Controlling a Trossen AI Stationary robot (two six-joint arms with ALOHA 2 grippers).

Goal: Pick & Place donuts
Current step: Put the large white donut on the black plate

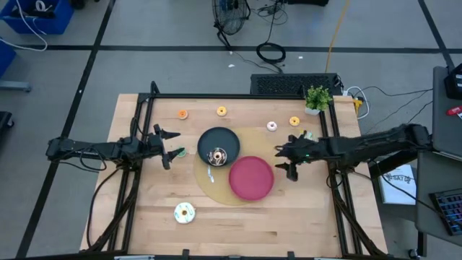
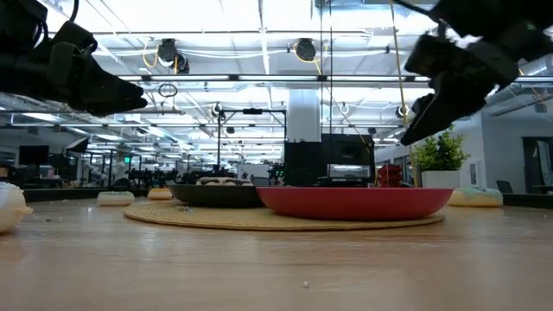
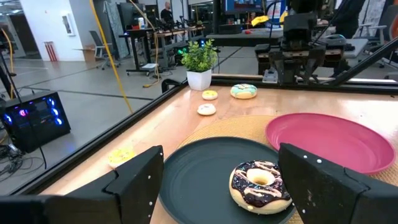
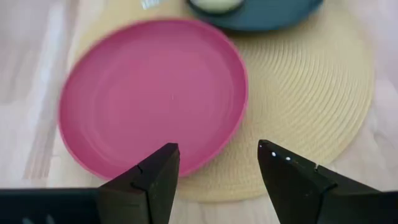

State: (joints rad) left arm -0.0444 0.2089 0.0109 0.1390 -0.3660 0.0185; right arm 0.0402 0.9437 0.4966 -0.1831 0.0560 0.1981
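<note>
I see my left end effector [image 1: 171,144] open beside the black plate [image 1: 229,138] holding a brown-iced donut [image 1: 217,154]; right end effector [image 1: 286,159] open, empty, near the red plate [image 1: 251,178].

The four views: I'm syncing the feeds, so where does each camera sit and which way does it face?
High: overhead, straight down on the table; both arms show.
Low: table height, level across the red plate; both arms overhead.
Left wrist: past the open left gripper toward the chocolate donut.
Right wrist: down past the open right gripper.
Shared: the red plate is in all four.
</note>
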